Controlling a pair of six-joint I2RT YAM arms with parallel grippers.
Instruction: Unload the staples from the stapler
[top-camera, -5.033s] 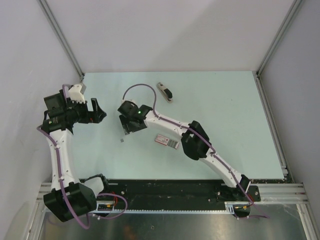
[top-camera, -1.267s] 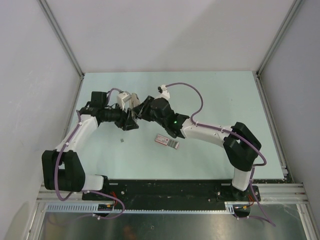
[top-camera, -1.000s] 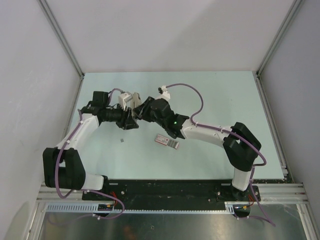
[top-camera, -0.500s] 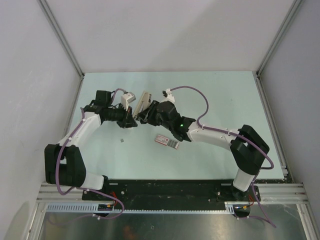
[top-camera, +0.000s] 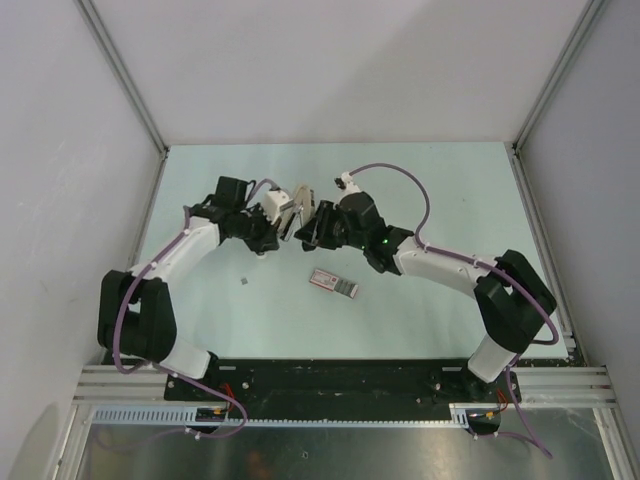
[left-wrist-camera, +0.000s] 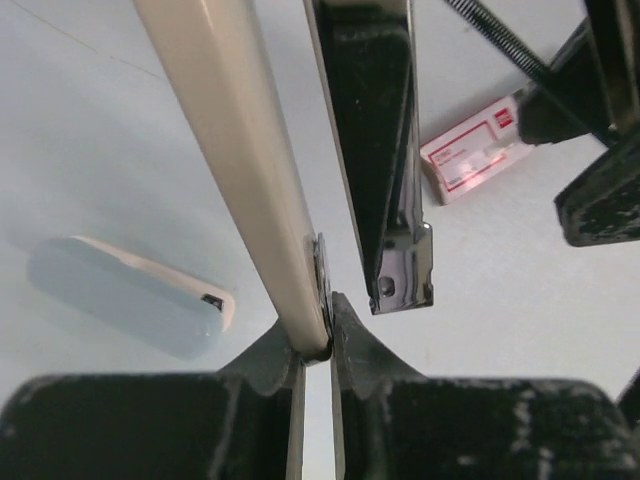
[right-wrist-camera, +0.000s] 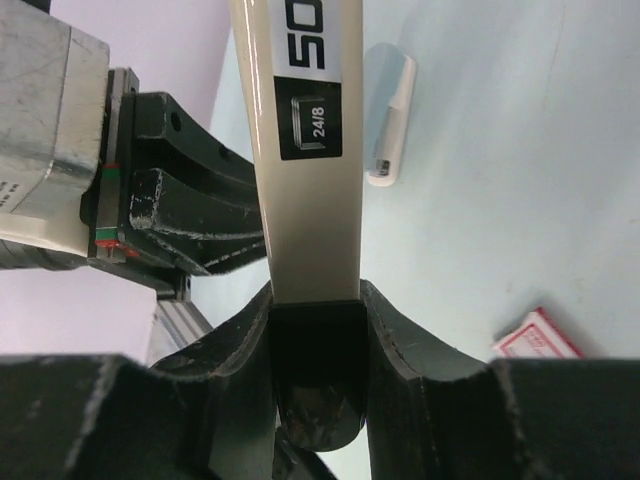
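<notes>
Left fingers (left-wrist-camera: 265, 362) pinch the splayed stapler (top-camera: 293, 206) at its cream tip; right fingers (right-wrist-camera: 400, 340) clamp its other end, well inside the counter (top-camera: 450, 190) edges.

The slim metal stapler (right-wrist-camera: 300, 150) has a tan-cream body and a glossy black top part. A white label band on the cream face carries a black "50", and a black patch below it a small "24/8". The flat cardboard box (top-camera: 333, 283) is pink and white with dark stripes at one end, against the pale mint-green worktop (top-camera: 450, 200). The left claw (left-wrist-camera: 318, 335) and the right claw (right-wrist-camera: 315, 320) are matte black with scuffed grey edges, and the thin cables (top-camera: 385, 168) are purple.
</notes>
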